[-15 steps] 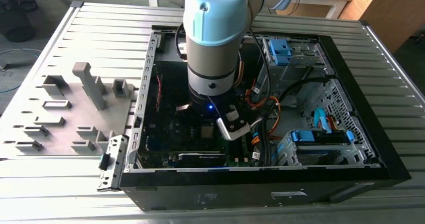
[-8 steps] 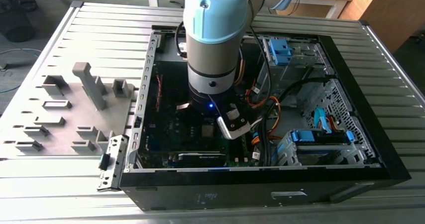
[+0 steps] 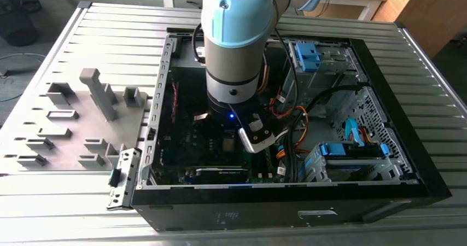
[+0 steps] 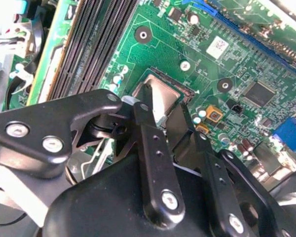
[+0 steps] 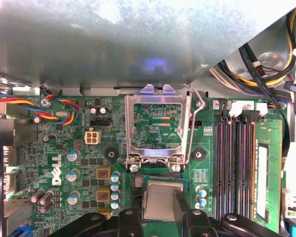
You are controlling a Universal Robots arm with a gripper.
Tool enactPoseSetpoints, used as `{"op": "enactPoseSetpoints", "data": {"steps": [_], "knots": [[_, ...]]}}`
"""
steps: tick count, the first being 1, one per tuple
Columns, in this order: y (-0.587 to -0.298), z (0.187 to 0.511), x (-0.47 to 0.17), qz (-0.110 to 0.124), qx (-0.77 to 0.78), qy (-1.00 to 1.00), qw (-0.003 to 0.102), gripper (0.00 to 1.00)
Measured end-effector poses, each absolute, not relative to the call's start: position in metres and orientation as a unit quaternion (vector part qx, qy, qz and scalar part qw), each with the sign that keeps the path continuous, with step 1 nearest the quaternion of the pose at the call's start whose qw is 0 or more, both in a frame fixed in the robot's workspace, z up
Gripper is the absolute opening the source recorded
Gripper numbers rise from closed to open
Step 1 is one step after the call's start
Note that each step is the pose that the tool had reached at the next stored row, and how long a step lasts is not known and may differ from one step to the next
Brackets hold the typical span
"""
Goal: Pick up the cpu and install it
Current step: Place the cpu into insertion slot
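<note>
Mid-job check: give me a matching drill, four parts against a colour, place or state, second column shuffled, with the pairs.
1 cpu
2 socket frame
3 memory slots
4 fixture blocks

A grey, outside the case
B solid silvery square
C long, dark, in parallel rows
D hollow metal, flipped open

Pairs: 1-B, 2-D, 3-C, 4-A

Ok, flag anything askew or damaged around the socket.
One thing stands out. The cpu looks slightly askew to the socket, and the metal socket frame is swung open beside it, as fitting a chip needs.
</note>
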State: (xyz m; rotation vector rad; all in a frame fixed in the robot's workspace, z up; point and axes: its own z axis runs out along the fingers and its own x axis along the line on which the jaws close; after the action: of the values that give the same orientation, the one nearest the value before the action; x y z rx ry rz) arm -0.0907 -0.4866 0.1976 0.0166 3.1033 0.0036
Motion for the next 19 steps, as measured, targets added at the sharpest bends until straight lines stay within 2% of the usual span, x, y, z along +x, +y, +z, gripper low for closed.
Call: {"op": "enactPoseSetpoints", "data": {"steps": [16, 18, 19], "knots": [[-0.4867, 0.1973, -0.0887, 0.001, 0.024, 1.000, 0.019, 0.38], [-0.4867, 0.1973, -0.0887, 0.001, 0.025, 1.000, 0.019, 0.40], [-0.4867, 0.1973, -0.0887, 0.001, 0.025, 1.000, 0.019, 0.45]]}}
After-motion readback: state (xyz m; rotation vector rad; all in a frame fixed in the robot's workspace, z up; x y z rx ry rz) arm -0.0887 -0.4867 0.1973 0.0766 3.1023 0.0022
